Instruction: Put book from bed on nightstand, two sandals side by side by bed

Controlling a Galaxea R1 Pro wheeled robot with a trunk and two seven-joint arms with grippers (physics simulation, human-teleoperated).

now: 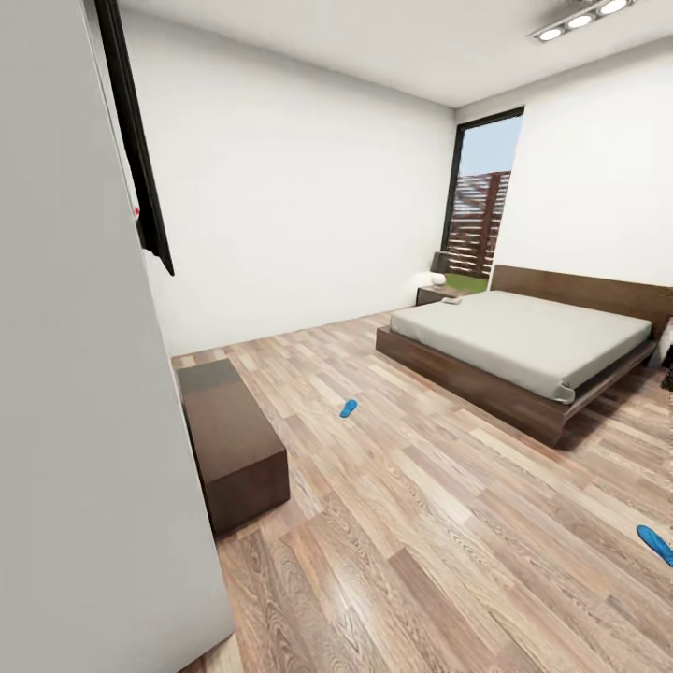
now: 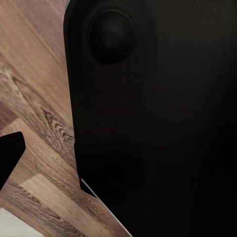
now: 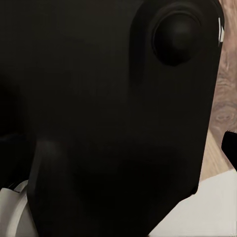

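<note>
Head view, near to far. Close at left: plain white wall panel [image 1: 84,374], filling the frame's left side top to bottom. Wood-plank floor [image 1: 421,561], brown w/ mixed light and dark boards, running across the bedroom. At right edge, low down: one bright blue sandal [image 1: 656,544], partly cut by frame, flat on floor, well apart from bed. Left of centre: low boxy dark brown cabinet [image 1: 234,444] against the wall panel, glossy top, no drawer lines visible from here. Mid-floor: second sandal [image 1: 349,408], small, blue, lying flat, between cabinet and bed, touching neither; the two sandals far apart from each other. Beyond: bed [image 1: 523,350], low platform, dark brown frame and headboard, smooth light grey mattress cover. Book not made out on the mattress at this size. Far side of bed, by the headboard corner: nightstand [image 1: 439,294], dark, w/ a small pale flat item and a round white lamp on top; too small to say more. Behind it: tall dark-framed window [image 1: 481,201], slatted fence and grass outside. White walls, ceiling spotlights [image 1: 579,19] top right. Wrist views: dark robot body up close, bit of plank floor at the edges; gripper state on either arm — cannot tell.
</note>
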